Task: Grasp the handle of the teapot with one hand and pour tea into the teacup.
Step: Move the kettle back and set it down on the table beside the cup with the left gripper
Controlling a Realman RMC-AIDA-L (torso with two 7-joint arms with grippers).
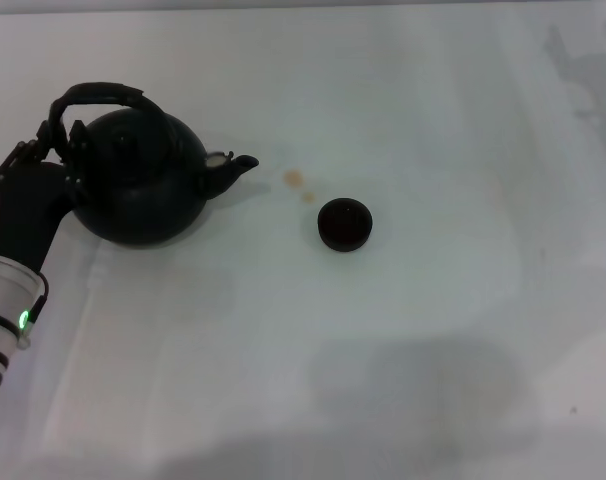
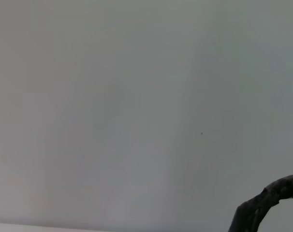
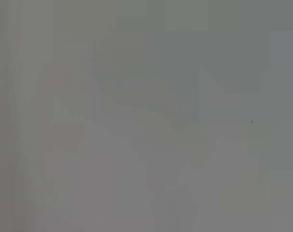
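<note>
left gripper sits at the handle of the teapot, far left; grip state unclear. open the fingers, let go of the handle and back away.

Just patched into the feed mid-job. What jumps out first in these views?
The big black teapot at the table's left side stands out first, with the left hand at the left end of its arched handle. Its spout points right toward the tiny dark teacup near the table's middle. Two small tan stains lie on the white table between spout and cup; the right arm is out of sight.
</note>
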